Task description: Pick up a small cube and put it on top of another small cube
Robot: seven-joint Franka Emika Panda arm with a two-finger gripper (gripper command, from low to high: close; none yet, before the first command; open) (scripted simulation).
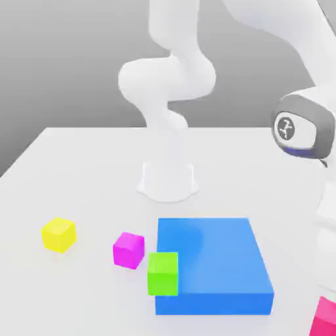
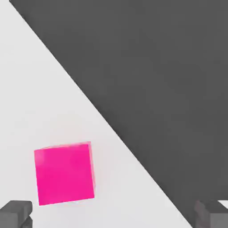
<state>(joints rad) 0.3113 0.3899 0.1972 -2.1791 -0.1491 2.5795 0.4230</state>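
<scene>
Hovering with fingers spread apart and empty, the gripper [image 2: 113, 216] hung above a pink cube [image 2: 64, 173] on the white table [image 1: 79, 164], lower right of the exterior view.

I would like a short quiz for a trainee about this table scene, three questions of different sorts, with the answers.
1. True or false: the small green cube touches the flat blue block.
2. Which cube lies furthest toward the exterior view's left: A small yellow cube, B small magenta cube, C green cube?
3. Which cube lies between the open gripper fingers in the hand view?

Key: 1 true; 2 A; 3 the bright pink cube.
</scene>
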